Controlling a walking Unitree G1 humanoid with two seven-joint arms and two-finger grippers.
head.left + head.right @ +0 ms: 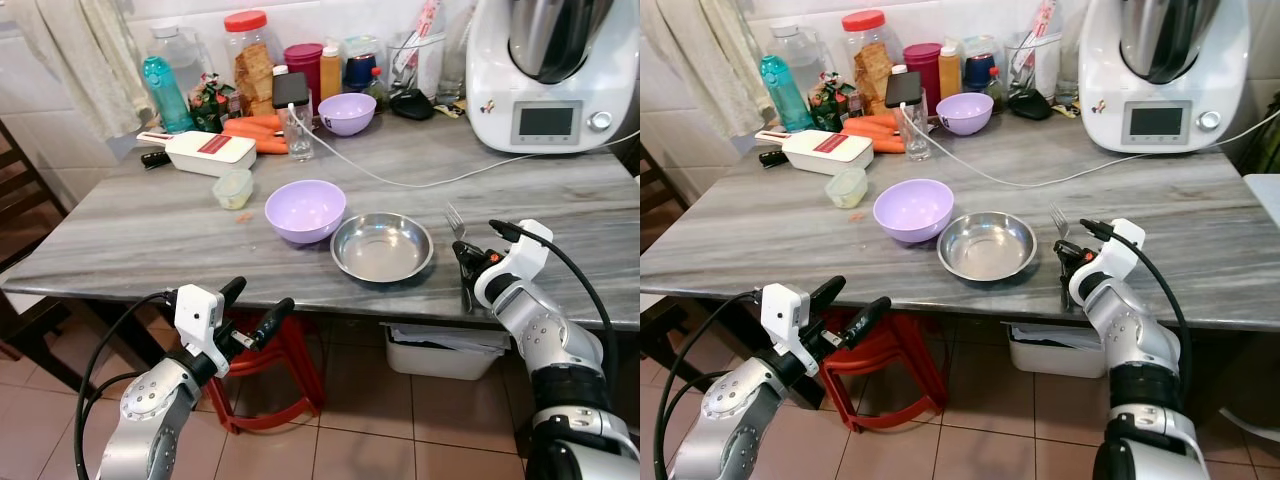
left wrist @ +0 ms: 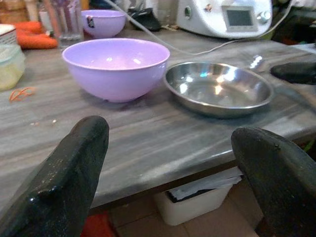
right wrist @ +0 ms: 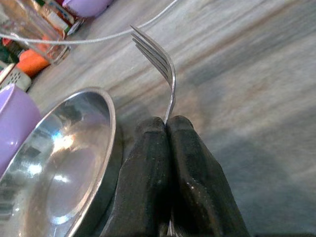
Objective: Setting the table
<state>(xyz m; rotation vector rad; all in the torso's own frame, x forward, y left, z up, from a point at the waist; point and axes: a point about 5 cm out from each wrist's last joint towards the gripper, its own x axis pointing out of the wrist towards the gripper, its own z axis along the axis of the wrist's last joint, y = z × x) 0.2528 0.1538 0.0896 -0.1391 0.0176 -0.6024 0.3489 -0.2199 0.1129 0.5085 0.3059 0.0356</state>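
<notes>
Jaws of your right gripper (image 3: 168, 129) pinch the fork (image 3: 160, 61), tines at 12, steel plate (image 1: 381, 247) at 9; left gripper (image 1: 256, 311) gapes empty.

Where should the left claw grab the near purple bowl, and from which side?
Take the near purple bowl by its rim, one finger inside and one outside, coming from above on the side nearest the robot. It stands upright with its mouth open, and its wall curves outward, so a side squeeze would probably slip. The steel plate sits close on the robot's right, so keep away from that side. The left claw is open, in front of the table edge.
</notes>
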